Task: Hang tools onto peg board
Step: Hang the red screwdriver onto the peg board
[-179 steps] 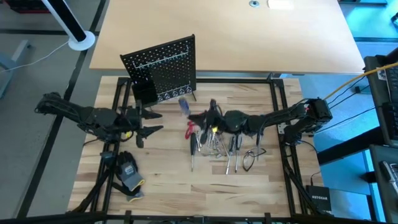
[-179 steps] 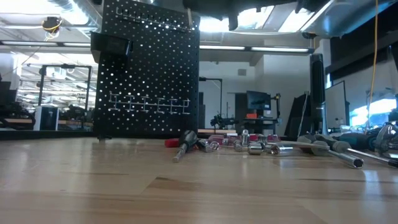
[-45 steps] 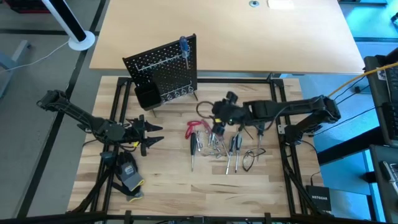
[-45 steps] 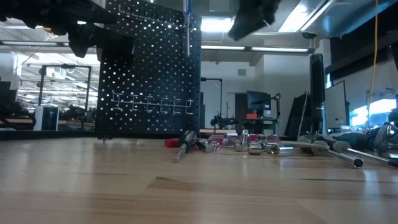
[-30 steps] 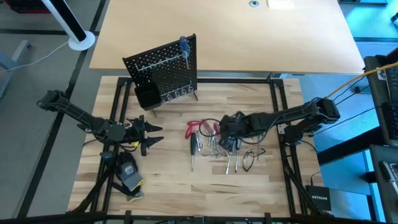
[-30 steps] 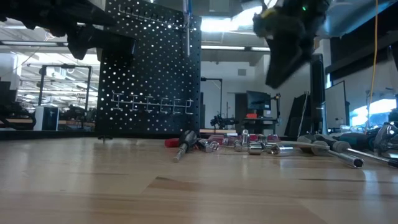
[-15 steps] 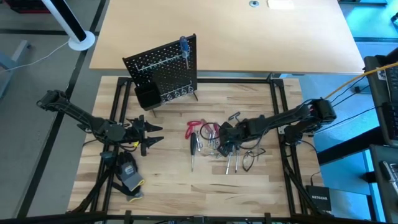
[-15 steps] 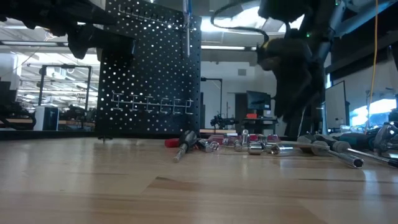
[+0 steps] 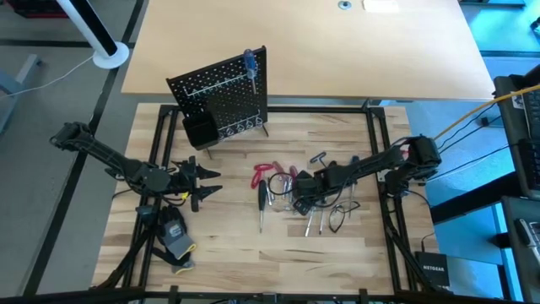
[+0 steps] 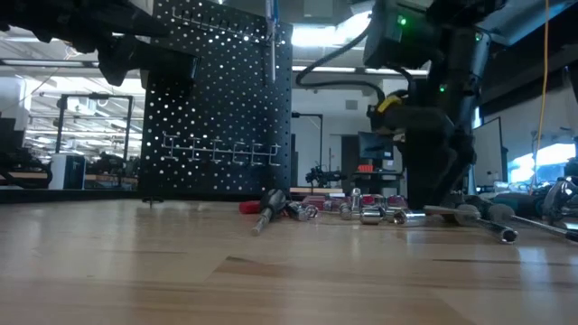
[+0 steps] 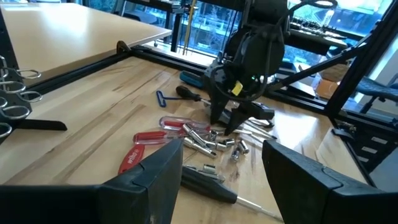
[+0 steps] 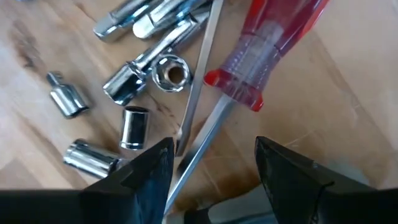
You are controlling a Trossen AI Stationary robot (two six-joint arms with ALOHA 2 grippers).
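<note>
Right gripper (image 12: 211, 165) down over the pile, jaws wide, empty; clear red-handled screwdriver (image 12: 273, 37) directly ahead, thin steel shaft (image 12: 208, 140) running lengthwise between fingers. Left gripper (image 9: 201, 175) wide, well apart.

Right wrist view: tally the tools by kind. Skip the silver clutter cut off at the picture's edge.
red-handled screwdriver: 1
short silver sockets: 4
bare thin steel shaft: 1
Total: 6
</note>
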